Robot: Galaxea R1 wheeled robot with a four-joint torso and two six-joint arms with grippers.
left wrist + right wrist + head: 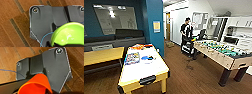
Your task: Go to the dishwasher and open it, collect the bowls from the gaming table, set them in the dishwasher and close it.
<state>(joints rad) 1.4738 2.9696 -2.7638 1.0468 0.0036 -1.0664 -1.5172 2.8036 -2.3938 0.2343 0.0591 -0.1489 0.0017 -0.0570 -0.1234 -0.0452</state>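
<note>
Facing a games room from a spot well back on the wooden floor (184,75), the robot sees the football table (224,52) on the right, its long axis running from the near right toward the far middle, where a person (186,31) stands by a dark cart (189,46). A white-topped table (144,66) with yellow edges stands near on the left. A kitchen unit (239,37) lies at the far right, beyond the football table; no dishwasher front can be made out there.

In the left wrist view a green bowl (68,35) sits close under the wrist plate, apparently carried, above the floor. In the right wrist view an orange cup-like thing (36,84) sits likewise. Whether either gripper is spread or pinching, I cannot tell.

The kitchen side lies ahead and to the right, so the right arm would be nearer to it.
</note>
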